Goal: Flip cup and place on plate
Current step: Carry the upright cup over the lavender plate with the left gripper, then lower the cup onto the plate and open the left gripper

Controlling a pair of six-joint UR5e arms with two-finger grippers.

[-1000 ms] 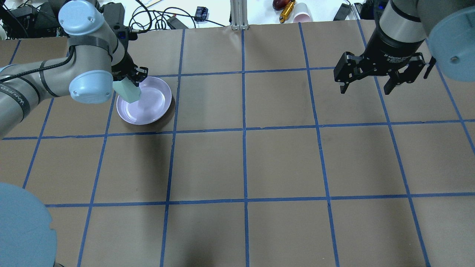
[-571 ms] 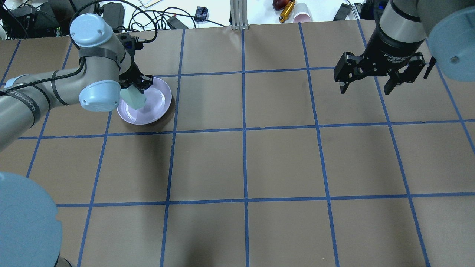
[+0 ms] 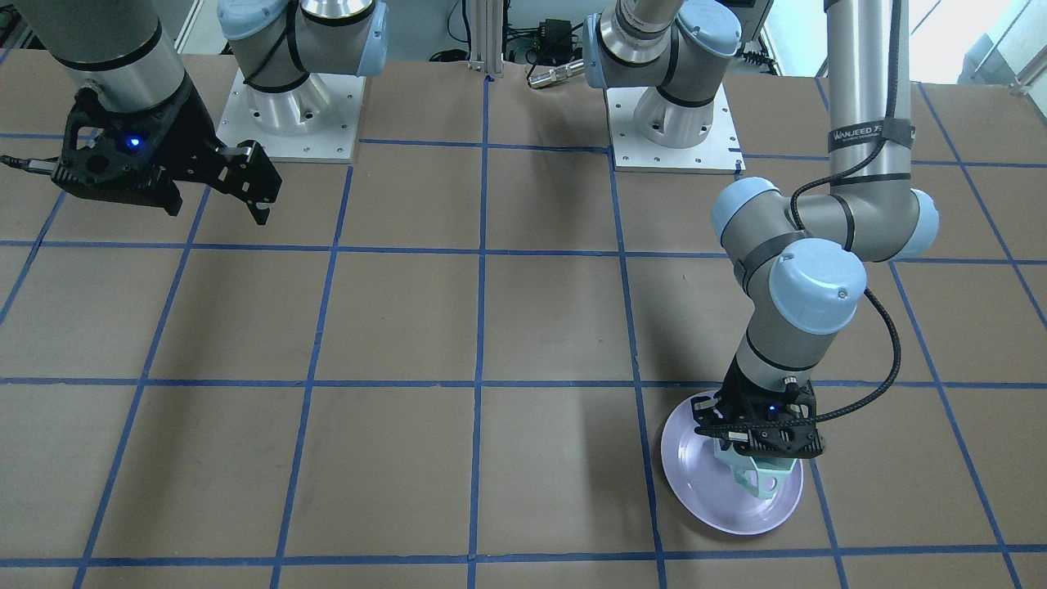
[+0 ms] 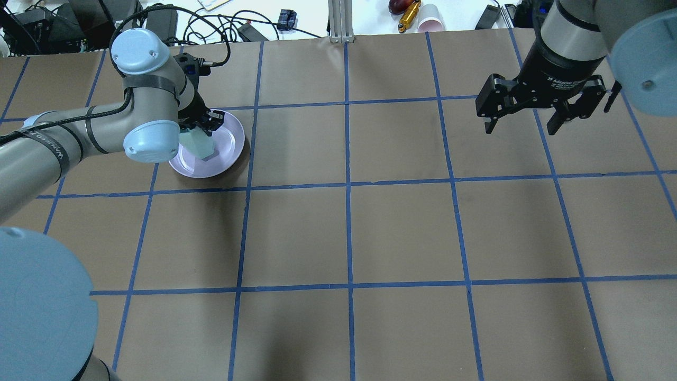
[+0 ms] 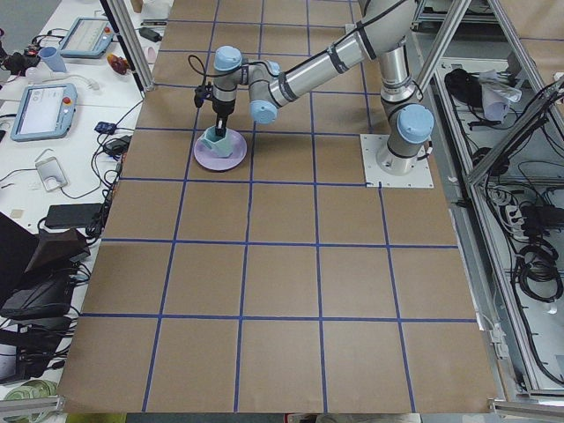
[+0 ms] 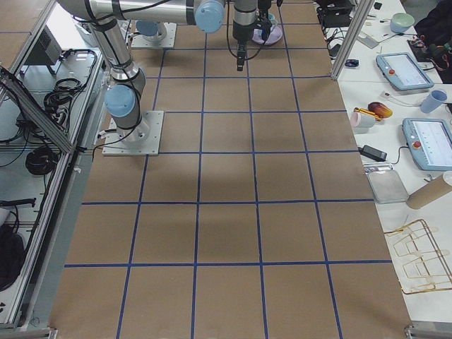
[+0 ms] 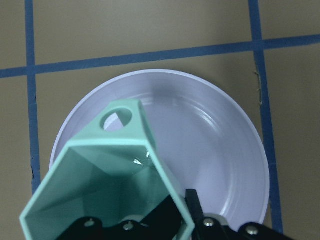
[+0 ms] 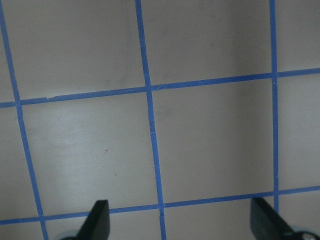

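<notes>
L gripper [image 4: 201,127] clamped on mint mug [image 7: 107,180] at rim wall; mug mouth-up (bit tilted), base straight below grip over lavender plate [image 7: 220,150] middle, contact unclear. R gripper [image 4: 521,124] spread open, empty, far off.

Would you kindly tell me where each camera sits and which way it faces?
Front-facing: across the table, facing the robot; both bases, left gripper holding the cup over the plate.
Overhead: behind the robot, looking forward and down; both arms, right gripper open.
Exterior left: table's end; left arm near.
Exterior right: opposite end; right arm near.
Left wrist: down past the cup onto the plate.
Right wrist: down at the table; fingertips show.
Shared: front-facing and overhead both show cup and plate.
</notes>
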